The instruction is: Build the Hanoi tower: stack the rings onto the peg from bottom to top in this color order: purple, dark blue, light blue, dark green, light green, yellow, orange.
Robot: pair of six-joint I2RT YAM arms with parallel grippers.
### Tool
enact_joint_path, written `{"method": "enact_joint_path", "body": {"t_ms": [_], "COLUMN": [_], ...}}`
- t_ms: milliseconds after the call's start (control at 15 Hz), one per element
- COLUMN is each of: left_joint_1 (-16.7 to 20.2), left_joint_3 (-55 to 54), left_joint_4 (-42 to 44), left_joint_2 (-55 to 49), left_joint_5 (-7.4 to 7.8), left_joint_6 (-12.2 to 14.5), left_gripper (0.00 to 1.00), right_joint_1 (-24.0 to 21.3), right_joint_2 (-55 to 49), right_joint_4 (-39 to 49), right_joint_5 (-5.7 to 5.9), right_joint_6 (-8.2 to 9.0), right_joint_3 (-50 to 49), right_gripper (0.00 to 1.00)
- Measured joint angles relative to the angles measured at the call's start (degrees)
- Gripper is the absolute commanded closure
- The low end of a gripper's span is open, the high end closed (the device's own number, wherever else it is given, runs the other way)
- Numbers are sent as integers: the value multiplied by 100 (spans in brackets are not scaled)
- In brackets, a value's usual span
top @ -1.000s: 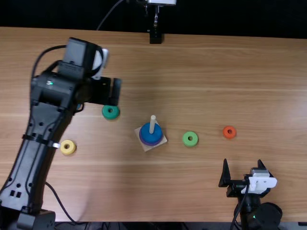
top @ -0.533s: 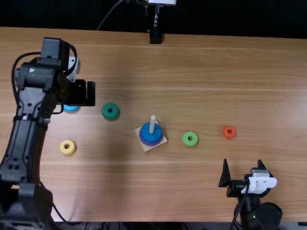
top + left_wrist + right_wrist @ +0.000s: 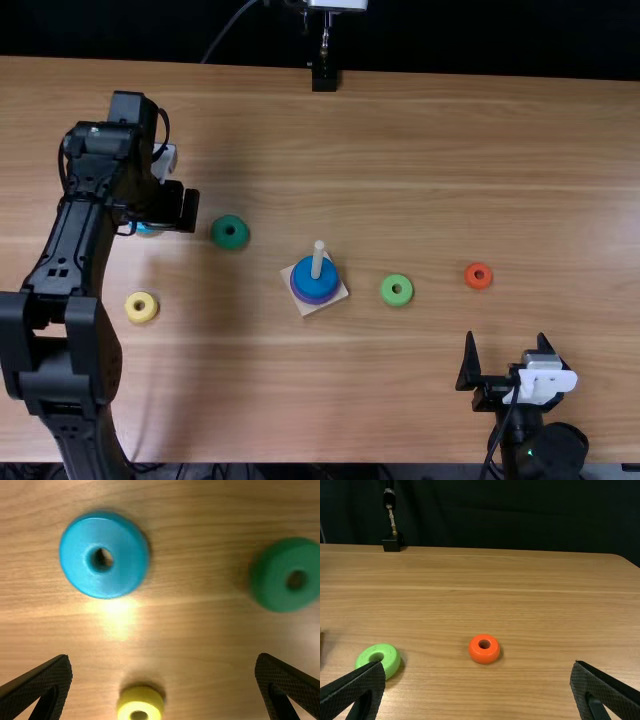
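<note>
Yellow lies flat on the wooden table (image 3: pixel 420 400) at the left, a ring (image 3: pixel 134 308) that belongs near the top of the tower and so has several others ahead of it. Just beyond it, away from the near edge, is the light blue ring (image 3: pixel 102 578), loose on the wood and, by the colour order, the next one due. Over that area hangs the left gripper (image 3: pixel 164 660), its fingers spread wide with nothing between them; I judge that it is lining up for this ring, though no hold has been made. Next along is the dark green ring (image 3: pixel 230 241), flat on the table and due after light blue. Near the middle stands the peg (image 3: pixel 318 262) on its pale square base (image 3: pixel 336 297), with the purple ring (image 3: pixel 316 301) at the bottom and the dark blue ring (image 3: pixel 314 286) on top of it: two of seven placed, both in the right order. To the right of the base lies the light green ring (image 3: pixel 396 299), then the orange ring (image 3: pixel 478 284), which comes last. Nearer the edge, the right gripper (image 3: pixel 506 338) is parted and empty. Five rings remain to be stacked.
</note>
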Motion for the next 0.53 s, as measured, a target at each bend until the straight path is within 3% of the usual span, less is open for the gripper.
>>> {"method": "enact_joint_path", "body": {"t_ms": [267,533], "left_joint_1": [103,186], "left_joint_3": [0,2], "left_joint_4": [719,763], "left_joint_2": [365,673], "left_joint_5": [-173,-192], "left_joint_6": [37,39], "left_gripper": [0,0], "right_joint_1": [2,0], "right_joint_2": [0,0], "right_joint_4": [2,0], "right_joint_5": [0,-2], "right_joint_6": [0,0], "right_joint_3": [0,-2], "right_gripper": [0,0]}}
